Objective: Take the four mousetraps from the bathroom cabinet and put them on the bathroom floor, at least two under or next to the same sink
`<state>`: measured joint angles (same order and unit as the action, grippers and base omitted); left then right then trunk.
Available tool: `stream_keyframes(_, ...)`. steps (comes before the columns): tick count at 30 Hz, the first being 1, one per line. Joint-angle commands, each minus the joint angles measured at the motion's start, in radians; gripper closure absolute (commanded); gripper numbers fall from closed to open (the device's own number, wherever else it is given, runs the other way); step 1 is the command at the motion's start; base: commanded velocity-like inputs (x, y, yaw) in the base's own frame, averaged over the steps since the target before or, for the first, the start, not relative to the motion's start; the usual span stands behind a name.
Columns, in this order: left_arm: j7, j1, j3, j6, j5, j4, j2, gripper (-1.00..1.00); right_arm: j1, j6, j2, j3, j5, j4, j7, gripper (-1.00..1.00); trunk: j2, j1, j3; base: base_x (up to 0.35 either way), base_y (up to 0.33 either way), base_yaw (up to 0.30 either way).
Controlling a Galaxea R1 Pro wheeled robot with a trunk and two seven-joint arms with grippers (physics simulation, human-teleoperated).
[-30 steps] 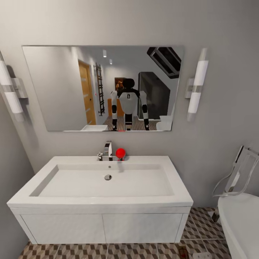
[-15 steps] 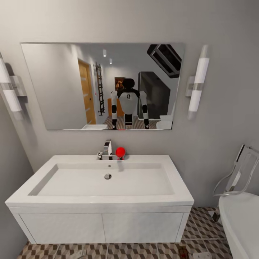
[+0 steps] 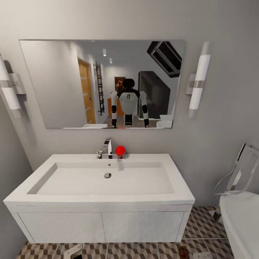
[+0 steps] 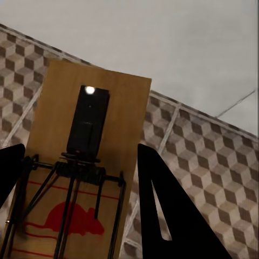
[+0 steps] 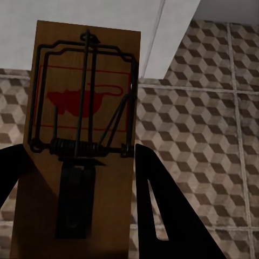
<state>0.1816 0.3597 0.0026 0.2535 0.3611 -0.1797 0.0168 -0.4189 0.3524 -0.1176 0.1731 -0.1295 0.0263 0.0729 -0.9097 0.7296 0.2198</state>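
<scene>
In the left wrist view my left gripper [image 4: 80,150] is shut on a tan mousetrap [image 4: 86,129] with dark wire and a red mouse mark, held above the cube-patterned bathroom floor [image 4: 205,162]. My right gripper [image 5: 78,147] is likewise shut on a second mousetrap [image 5: 81,70] over the floor [image 5: 189,135]. The head view faces the white sink [image 3: 100,197] on its drawer unit. The left gripper [image 3: 75,253] and the right-hand mousetrap [image 3: 183,252] peek in at the bottom edge, low in front of the unit. In the mirror, an orange-brown cabinet [image 3: 109,107] shows behind my reflection.
A chrome tap [image 3: 107,148] and a red ball-shaped object [image 3: 120,150] stand at the sink's back rim. A wall mirror [image 3: 64,82] hangs between two lamps. The white bathtub [image 3: 241,223] curves in at the right. Tiled floor [image 3: 201,223] lies between unit and tub.
The head view has shifted a little closer to the sink. The left gripper has risen into the bottom edge of that view.
</scene>
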Motion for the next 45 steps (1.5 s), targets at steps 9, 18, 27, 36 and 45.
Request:
stream_keyframes(9,0.001,0.001,-0.048,0.014,-0.001,0.003,-0.003,1.00,-0.001,0.005,0.000,0.006,-0.015,0.003,0.010,1.00,-0.064,0.035,0.030,0.000,0.000,0.000)
stream_keyframes(18,0.001,0.001,-0.052,0.100,-0.002,0.025,0.001,1.00,-0.001,0.005,-0.001,0.006,-0.015,0.003,0.009,1.00,-0.127,0.069,0.058,0.000,0.000,0.000)
stream_keyframes(27,-0.002,0.001,-0.052,0.140,-0.001,0.044,0.006,1.00,-0.001,0.005,-0.001,0.006,-0.015,0.003,0.009,1.00,-0.190,0.104,0.086,0.000,0.000,0.000)
stream_keyframes(36,-0.002,0.001,-0.052,0.141,-0.001,0.045,0.006,1.00,-0.001,0.005,-0.001,0.006,-0.015,0.003,0.008,1.00,-0.253,0.138,0.114,0.000,0.000,0.000)
stream_keyframes(45,-0.001,0.001,-0.052,0.141,-0.001,0.045,0.003,1.00,-0.001,0.005,-0.002,0.006,-0.015,0.003,-0.001,1.00,-0.316,0.173,0.142,0.000,0.000,0.000)
